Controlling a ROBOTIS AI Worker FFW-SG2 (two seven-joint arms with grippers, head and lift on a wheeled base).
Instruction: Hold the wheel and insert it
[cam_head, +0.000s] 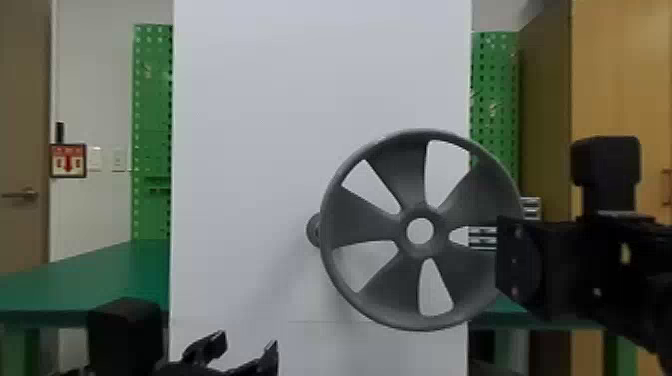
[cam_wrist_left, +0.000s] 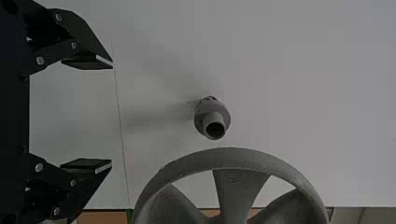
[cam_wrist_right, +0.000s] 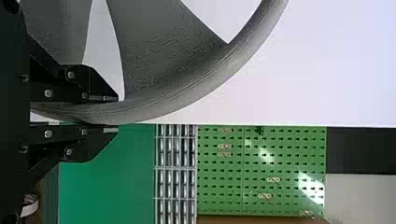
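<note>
One gray wheel (cam_head: 367, 217) stands upright before a white panel (cam_head: 260, 100) in the head view, clamped by the right gripper (cam_head: 517, 260); the left gripper (cam_head: 246, 344) is spread. The left wrist view shows a peg (cam_wrist_left: 212, 112) near the wheel. The right wrist view shows fingers pinching its rim (cam_wrist_right: 154, 112).

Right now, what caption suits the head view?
A grey wheel held up by the right gripper, partly hiding a peg on a white panel.
</note>
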